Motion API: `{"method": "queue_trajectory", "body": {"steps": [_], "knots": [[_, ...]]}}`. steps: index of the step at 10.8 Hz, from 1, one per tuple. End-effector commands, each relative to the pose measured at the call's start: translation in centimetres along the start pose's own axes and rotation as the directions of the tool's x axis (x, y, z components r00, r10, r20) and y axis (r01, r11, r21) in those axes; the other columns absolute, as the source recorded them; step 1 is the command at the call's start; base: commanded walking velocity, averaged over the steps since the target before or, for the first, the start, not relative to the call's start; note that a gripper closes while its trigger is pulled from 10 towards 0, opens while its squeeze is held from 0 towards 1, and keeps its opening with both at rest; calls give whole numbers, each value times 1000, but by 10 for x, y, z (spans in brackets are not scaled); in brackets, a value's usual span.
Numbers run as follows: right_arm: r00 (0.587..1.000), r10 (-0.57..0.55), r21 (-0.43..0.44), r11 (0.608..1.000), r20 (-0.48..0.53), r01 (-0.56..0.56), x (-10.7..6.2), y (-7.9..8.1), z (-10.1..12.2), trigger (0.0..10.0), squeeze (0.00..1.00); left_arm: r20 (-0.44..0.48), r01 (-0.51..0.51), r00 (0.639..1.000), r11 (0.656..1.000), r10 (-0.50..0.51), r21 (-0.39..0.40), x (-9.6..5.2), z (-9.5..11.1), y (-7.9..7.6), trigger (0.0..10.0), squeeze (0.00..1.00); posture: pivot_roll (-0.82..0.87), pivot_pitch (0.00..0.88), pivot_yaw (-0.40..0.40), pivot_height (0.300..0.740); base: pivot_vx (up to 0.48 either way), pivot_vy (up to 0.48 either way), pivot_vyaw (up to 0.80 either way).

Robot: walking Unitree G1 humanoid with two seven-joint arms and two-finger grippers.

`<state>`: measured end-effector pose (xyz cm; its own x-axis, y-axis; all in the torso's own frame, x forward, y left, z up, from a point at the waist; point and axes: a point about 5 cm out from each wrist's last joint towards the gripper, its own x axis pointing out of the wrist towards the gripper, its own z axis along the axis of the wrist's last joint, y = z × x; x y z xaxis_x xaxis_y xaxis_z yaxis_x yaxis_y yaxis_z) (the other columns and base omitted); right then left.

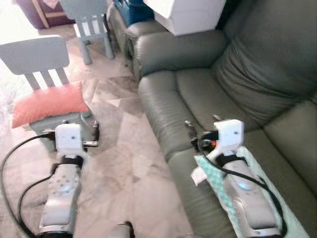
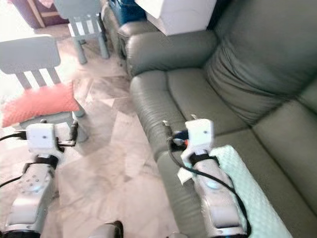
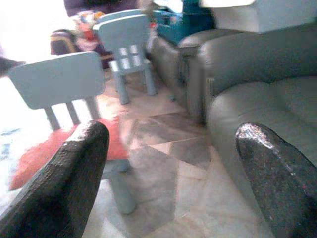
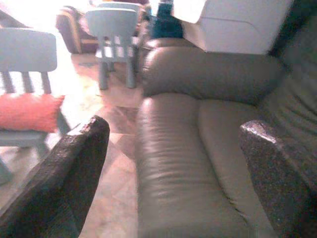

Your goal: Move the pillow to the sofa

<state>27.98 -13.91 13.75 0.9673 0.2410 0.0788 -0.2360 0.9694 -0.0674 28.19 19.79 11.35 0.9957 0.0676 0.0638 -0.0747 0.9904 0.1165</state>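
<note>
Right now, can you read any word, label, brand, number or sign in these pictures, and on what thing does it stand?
None can be read.
The white box on the sofa arm shows a plain face, with no print visible.
The pillow, the chair under it and the patterned cloth carry no letters that I can see.

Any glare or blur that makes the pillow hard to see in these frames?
Eye views: top-left corner washed out by strong light, yet the pillow on the chair reads clearly. Left wrist view: soft, its left edge blown out, pillow blurred. Right wrist view: glare at top left, sofa slightly soft.
</note>
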Motion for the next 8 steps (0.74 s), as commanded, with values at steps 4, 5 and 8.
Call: {"method": "queue_trajectory", "body": {"steps": [4, 5, 8], "knots": [[1000, -1, 13, 1000, -4, 1, 0, 0, -1, 10000, 0, -38, 1, 999, 1000, -2, -18, -1, -3, 1, 10000, 0, -47, 195, -31, 740, 0, 426, 0], [1000, -1, 12, 1000, -4, 2, 0, 0, -1, 10000, 0, -39, 1, 999, 1000, -2, -18, 0, -3, 1, 10000, 0, -47, 197, -32, 740, 0, 480, 0], [1000, 2, 8, 1000, -4, -2, 2, 0, -1, 10000, 0, -69, -18, 998, 998, 14, -61, 2, -5, 1, 10000, 0, -45, 192, -28, 740, 0, 480, 0]]}}
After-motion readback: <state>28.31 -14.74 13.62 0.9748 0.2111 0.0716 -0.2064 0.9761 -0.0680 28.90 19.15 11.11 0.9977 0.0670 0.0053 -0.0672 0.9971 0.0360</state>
